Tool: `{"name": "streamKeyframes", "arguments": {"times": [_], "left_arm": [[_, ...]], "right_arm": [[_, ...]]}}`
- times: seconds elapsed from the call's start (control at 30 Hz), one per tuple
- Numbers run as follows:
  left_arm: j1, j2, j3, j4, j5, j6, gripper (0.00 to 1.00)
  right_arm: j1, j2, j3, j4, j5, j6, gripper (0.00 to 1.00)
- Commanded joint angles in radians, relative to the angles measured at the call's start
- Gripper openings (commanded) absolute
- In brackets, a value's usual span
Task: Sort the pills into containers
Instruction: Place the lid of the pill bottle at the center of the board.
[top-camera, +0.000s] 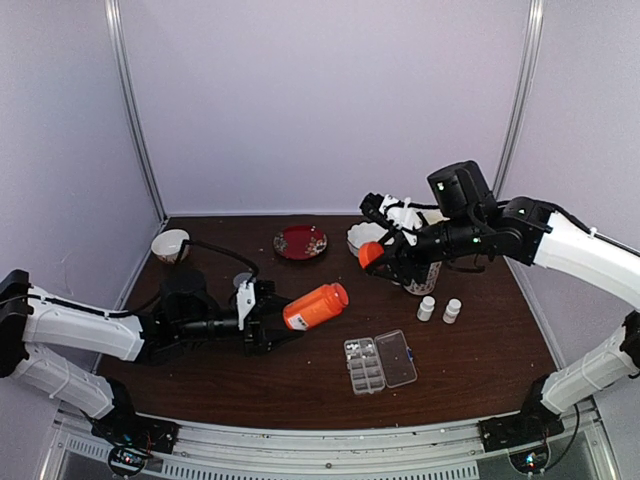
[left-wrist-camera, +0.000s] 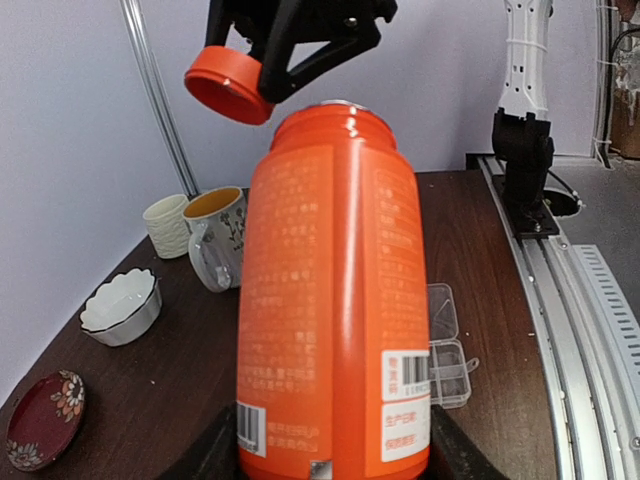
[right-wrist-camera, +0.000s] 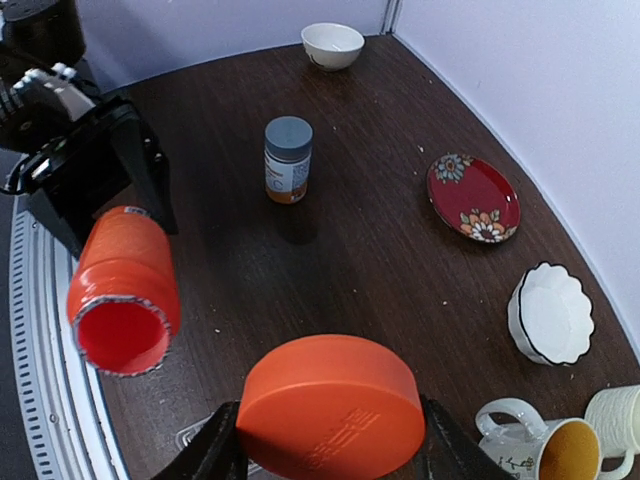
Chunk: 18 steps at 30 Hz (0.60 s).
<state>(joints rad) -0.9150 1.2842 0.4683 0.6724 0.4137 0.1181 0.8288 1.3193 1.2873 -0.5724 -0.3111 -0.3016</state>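
One orange bottle (top-camera: 316, 306), one orange cap (right-wrist-camera: 330, 400), two small white bottles (top-camera: 427, 308) — and one clear pill box (top-camera: 400, 358), lid open, near the counter's (top-camera: 480, 380) front edge, bare wood around it. Some of its containers (top-camera: 364, 367) hold small white pills. The left gripper (top-camera: 268, 318), arm stretched low, clamps the bottle's base; the right gripper (right-wrist-camera: 328, 460), raised, pinches the cap.

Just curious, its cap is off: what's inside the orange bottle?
Through the mouth of the orange bottle, only its orange inner wall shows, no contents; the bottom is too dim.
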Motion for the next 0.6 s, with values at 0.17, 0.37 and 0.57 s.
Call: {"name": "streamKeyframes", "arguments": {"times": [0.17, 0.37, 0.57], "left_arm": [[-0.071, 0.096, -0.089, 0.232, -0.08, -0.023, 0.0], [-0.124, 0.186, -0.074, 0.262, -0.107, -0.01, 0.0], [-0.153, 0.275, -0.085, 0.349, -0.125, -0.026, 0.0]], "right_arm": [[-0.102, 0.2, 0.027, -0.098, 0.013, 0.272, 0.01], [-0.123, 0.328, 0.062, -0.136, 0.101, 0.302, 0.02], [-0.142, 0.456, 0.093, -0.138, 0.154, 0.329, 0.05]]}}
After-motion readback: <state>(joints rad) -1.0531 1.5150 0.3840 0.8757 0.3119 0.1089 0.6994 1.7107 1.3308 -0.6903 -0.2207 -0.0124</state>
